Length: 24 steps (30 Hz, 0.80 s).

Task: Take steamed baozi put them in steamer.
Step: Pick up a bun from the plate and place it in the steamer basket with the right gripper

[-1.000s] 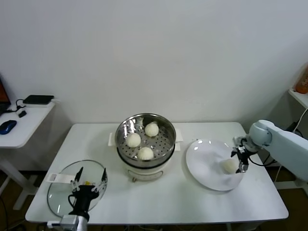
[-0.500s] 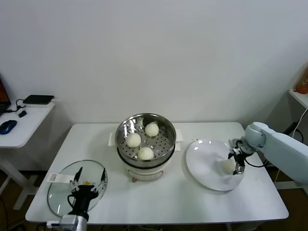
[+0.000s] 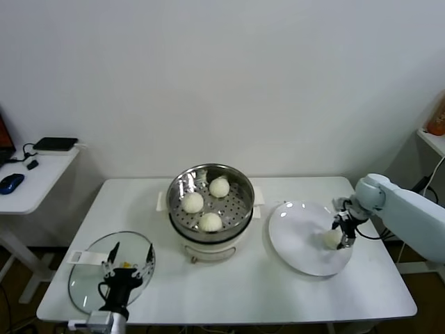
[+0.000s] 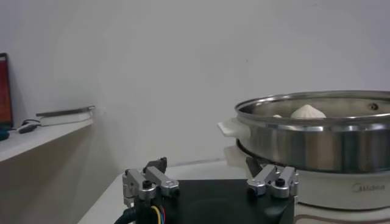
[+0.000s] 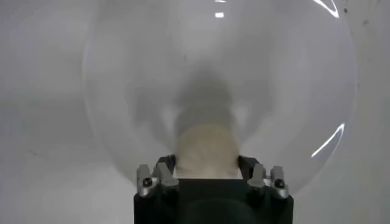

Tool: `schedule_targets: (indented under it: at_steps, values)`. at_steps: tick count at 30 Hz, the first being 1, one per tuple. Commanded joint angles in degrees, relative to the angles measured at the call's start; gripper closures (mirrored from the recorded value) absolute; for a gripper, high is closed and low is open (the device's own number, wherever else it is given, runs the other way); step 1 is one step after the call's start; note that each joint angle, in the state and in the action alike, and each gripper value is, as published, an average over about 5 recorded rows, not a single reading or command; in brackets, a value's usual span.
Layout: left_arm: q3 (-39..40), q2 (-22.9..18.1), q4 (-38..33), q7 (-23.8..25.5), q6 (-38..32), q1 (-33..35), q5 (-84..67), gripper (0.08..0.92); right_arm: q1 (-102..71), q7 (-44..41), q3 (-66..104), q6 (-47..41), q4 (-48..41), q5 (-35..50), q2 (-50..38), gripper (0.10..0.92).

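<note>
Three steamed baozi (image 3: 210, 221) lie in the shiny steamer (image 3: 174, 191) at the table's centre back; one pokes above the steamer's rim (image 4: 317, 137) in the left wrist view. Another baozi (image 3: 332, 238) sits on the right part of the white plate (image 3: 299, 236). My right gripper (image 3: 341, 233) is down on it, its fingers pressed against both sides of the baozi (image 5: 206, 149). The baozi still rests on the plate (image 5: 122, 73). My left gripper (image 3: 129, 261) hangs open over the glass lid (image 3: 87, 278) at the front left, nothing between its fingers.
A white side table (image 3: 28, 188) with a mouse and a dark device stands to the left of the main table. A shelf (image 3: 432, 139) is at the far right. The steamer's white pot base (image 3: 208, 247) has a small handle facing the front.
The right gripper's fingers have closed in from wide open onto the baozi on the plate, after shifting slightly toward the plate's middle. The left arm has not moved.
</note>
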Motion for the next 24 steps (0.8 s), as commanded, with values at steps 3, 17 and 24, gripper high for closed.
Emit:
schedule_targets:
  at_steps: [3,17,24]
  values:
    - [-0.06,0.02,-0.03,0.02,-0.15,0.07,-0.04,0.177,2.6,-0.44,-1.26,-0.45,1.18,2.53,-0.22,0.36]
    - [0.45,-0.04,0.13,0.09,-0.69,0.22,-0.26,0.177,31.36,-1.71,-22.17,-3.01,7.05,21.97,1.83,0.372]
    - [0.72,0.11,0.02,0.22,-0.8,0.13,-0.34,0.177,43.62,-1.65,-29.99,-4.54,6.0,34.45,9.98,0.38]
